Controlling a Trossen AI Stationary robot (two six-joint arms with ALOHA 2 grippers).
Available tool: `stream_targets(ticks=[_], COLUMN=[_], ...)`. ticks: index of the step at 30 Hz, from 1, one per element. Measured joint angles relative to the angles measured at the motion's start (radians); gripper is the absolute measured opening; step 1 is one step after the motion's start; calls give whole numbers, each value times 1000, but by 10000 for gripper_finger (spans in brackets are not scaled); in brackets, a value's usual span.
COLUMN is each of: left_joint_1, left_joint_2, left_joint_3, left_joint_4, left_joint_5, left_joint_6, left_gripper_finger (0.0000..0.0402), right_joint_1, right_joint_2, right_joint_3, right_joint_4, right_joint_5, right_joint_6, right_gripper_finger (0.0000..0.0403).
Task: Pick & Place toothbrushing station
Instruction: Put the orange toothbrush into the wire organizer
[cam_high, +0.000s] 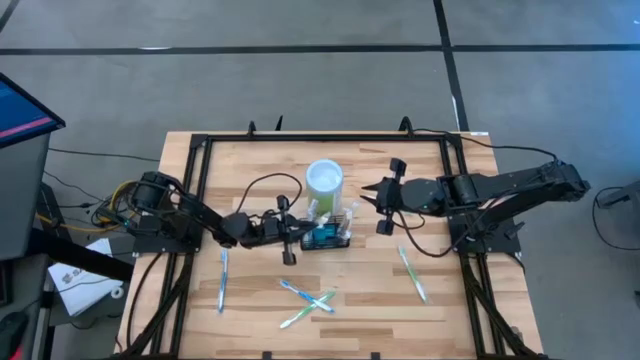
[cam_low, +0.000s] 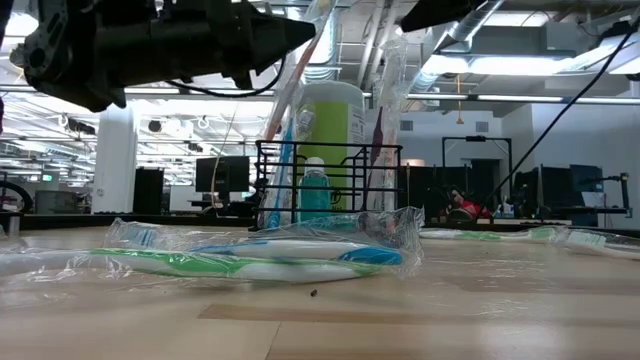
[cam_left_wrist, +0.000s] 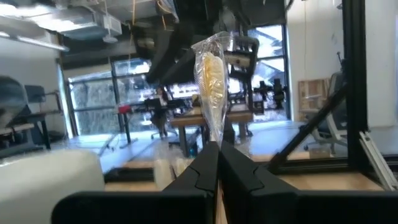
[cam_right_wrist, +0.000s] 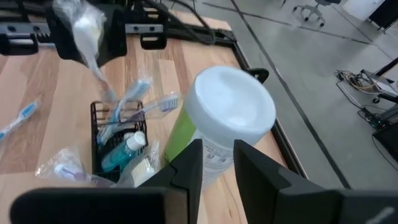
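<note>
The toothbrushing station (cam_high: 328, 237) sits near the middle of the table, and I'll place everything from it. It is a black wire caddy, already holding a blue bottle (cam_low: 315, 190) and some wrapped brushes, with the green-and-white canister (cam_high: 324, 186) touching its far side. My left gripper (cam_high: 291, 242) hangs just to its left, fingers pressed together on a wrapped toothbrush (cam_left_wrist: 212, 84) that stands up from the pinch. My right gripper (cam_high: 382, 207) waits to the station's right, beyond the canister, fingers nearly closed and empty. I judge the step in hand is dropping this brush into a compartment. I'd bring it over an unfilled cell, keep it upright, lower slowly so the crinkly wrapper doesn't snag the wire rim, and let go only once the lower end is well inside.
</note>
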Motion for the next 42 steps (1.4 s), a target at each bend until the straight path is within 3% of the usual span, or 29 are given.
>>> stream_targets(ticks=[14,42], left_joint_1=[-5,17], left_joint_2=[108,97], left_joint_3=[24,25], left_joint_4=[-4,-70], left_joint_5=[0,6], left_joint_6=[-47,-86], left_gripper_finger=[0,17], right_joint_1=[0,0], right_joint_2=[48,47], right_joint_3=[0,0], right_joint_4=[14,19], right_joint_5=[1,3], right_joint_6=[-42,-42], right_gripper_finger=[82,82])
